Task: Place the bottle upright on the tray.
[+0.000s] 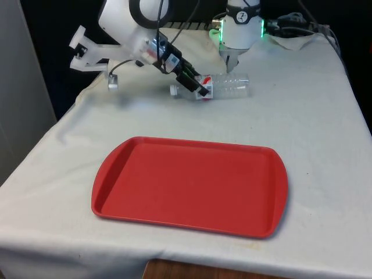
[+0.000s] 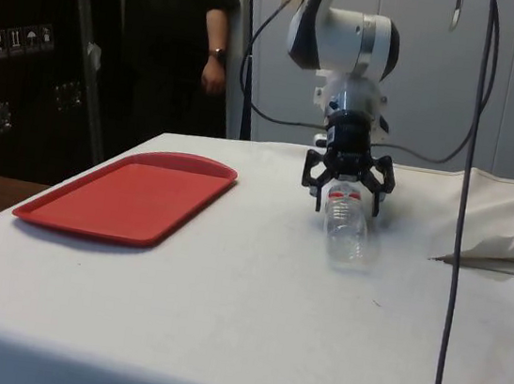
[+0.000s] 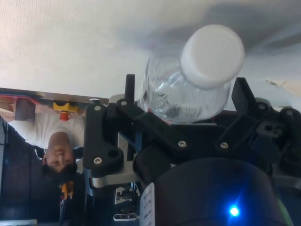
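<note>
A clear plastic bottle (image 1: 232, 86) with a white cap and a red-and-white label lies on its side on the white cloth, beyond the tray, its cap toward the front view's left. My gripper (image 1: 200, 90) comes down at a slant over its neck end. In the side view the gripper (image 2: 346, 204) straddles the bottle (image 2: 346, 237), with a small gap between each finger and the bottle. In the wrist view the white cap (image 3: 211, 56) sits between the spread fingers. The red tray (image 1: 192, 180) lies flat near the front edge with nothing on it.
In the side view a person (image 2: 182, 40) stands beyond the tray (image 2: 133, 195). Cables (image 2: 467, 182) hang down near the bottle, and the cloth is rumpled (image 2: 495, 252) behind them. Bare cloth separates the bottle from the tray.
</note>
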